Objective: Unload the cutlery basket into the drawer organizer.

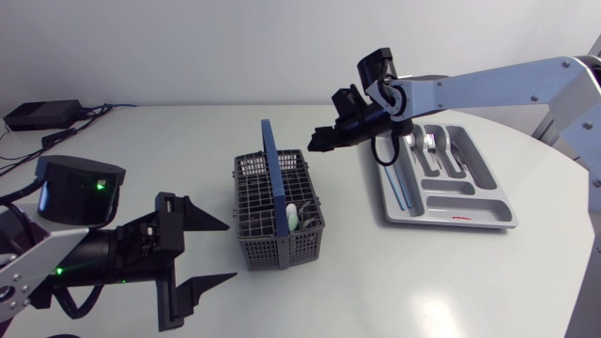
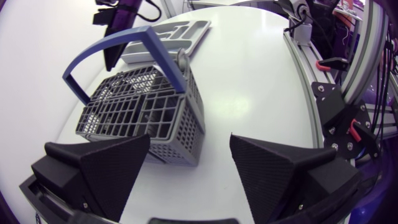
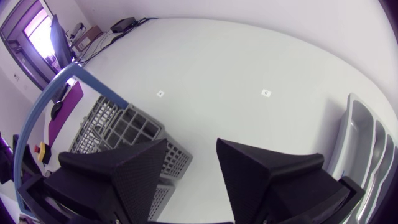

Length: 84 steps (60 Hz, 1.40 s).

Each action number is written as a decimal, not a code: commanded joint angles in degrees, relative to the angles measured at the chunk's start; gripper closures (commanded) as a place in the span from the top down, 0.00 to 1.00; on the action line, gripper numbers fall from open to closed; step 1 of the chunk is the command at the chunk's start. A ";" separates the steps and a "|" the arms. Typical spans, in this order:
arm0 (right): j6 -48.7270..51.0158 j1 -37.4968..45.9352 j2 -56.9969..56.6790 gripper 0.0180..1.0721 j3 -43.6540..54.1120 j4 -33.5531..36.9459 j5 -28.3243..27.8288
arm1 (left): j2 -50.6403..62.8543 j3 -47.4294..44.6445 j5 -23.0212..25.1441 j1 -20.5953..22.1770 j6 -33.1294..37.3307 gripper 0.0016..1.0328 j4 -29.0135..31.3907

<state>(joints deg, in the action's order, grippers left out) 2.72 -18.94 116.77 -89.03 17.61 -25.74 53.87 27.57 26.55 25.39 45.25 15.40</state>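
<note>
Where the cutlery basket (image 1: 282, 225) stood: near the middle of the surface (image 1: 141, 150), between our two arms, its blue handle (image 1: 270, 164) upright. We judged that either arm could reach it there.
Drawer organizer (image 1: 451, 223): it lay near the basket on our right arm's side, not touching it, with some silver cutlery (image 1: 427, 145) already in its far compartments.
Left tool (image 1: 202, 253): released and empty, fingers spread wide, it moved low over the surface with its tips just short of the basket. We took this for a working pose, not a waiting one.
Right tool (image 1: 324, 141): also released and holding nothing, it hung above the surface between the basket's far end and the organizer. We judged it well placed to go down for the next piece.
Basket contents: the head view showed a pale piece (image 1: 293, 216) on the side toward the organizer. We could not tell how much else was left.
Left wrist view: unlike the head view, it gave us the basket's mesh wall from the side, and a grey utensil end (image 2: 181, 59) rising beside the handle.
Right wrist view: only here did we see bare surface in the gap between the right tool's fingers, which settled that it was empty. The basket lay just beside one finger and the organizer well off beside the other.
</note>
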 commanded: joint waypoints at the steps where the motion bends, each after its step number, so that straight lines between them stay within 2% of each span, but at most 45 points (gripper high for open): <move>1: -2.28 0.57 3.38 0.57 -4.39 -0.03 0.07 | -0.08 -1.73 0.35 2.12 0.89 0.94 0.95; 23: -2.63 -1.19 13.48 0.57 -18.10 5.51 -0.19 | 8.71 -2.17 0.26 7.13 1.33 0.94 -1.60; 37: -1.75 -2.33 18.41 0.57 -24.61 10.08 -3.27 | 18.20 -0.85 -0.79 7.13 1.50 0.94 -7.49; 52: 2.82 -2.42 15.77 0.57 -20.92 13.95 -6.34 | 20.58 -0.68 -1.41 0.54 2.82 0.94 -12.94; 63: 5.36 -2.07 10.41 0.57 -13.09 13.77 -8.01 | 20.75 -0.77 -1.41 -4.56 5.11 0.94 -14.70; 84: 7.03 -1.72 -0.76 0.57 4.22 10.87 -8.63 | 24.09 1.70 -0.97 -10.88 8.80 0.94 -15.75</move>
<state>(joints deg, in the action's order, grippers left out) 8.19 -19.62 117.86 -90.48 26.94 -33.06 75.46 27.42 25.71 15.94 51.68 0.91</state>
